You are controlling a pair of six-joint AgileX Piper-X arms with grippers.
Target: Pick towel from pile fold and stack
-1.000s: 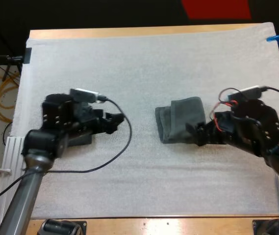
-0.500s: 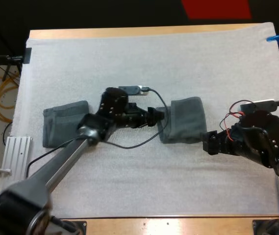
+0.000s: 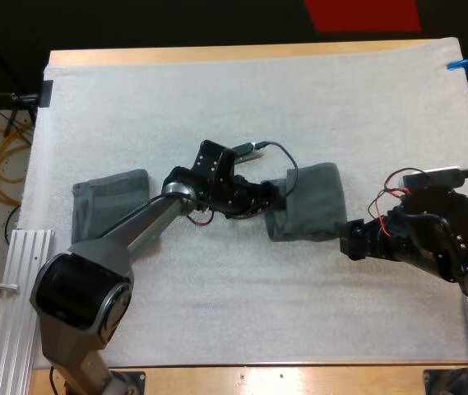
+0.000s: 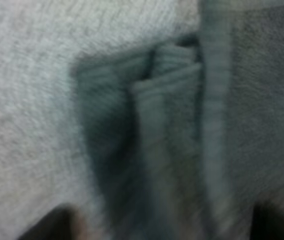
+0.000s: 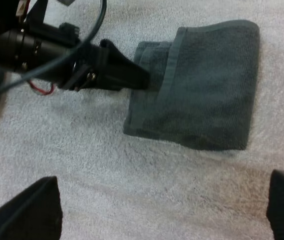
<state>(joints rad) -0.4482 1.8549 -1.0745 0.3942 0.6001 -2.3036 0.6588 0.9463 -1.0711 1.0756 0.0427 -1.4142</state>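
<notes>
Now your left gripper (image 3: 273, 197) has swung off the folded dark grey-green towel at left (image 3: 110, 216) and across to the second folded grey-green towel (image 3: 308, 212), jaws apart at its edge. Your right gripper (image 3: 350, 239) waits beside it, wide, holding nothing. Likely the stacking pickup.

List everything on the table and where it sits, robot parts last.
dark grey-green folded towel: one, grey-green, on the mat right of centre.
second dark grey-green folded towel: one, grey-green, on the mat's left side.
white textured mat: one, white, covering the table.
wooden table: one, light wood, rim showing along the far side.
left pincer: one, black, open, at the centre towel's left edge.
right pincer: one, black, open, just off that towel's near right corner.
</notes>
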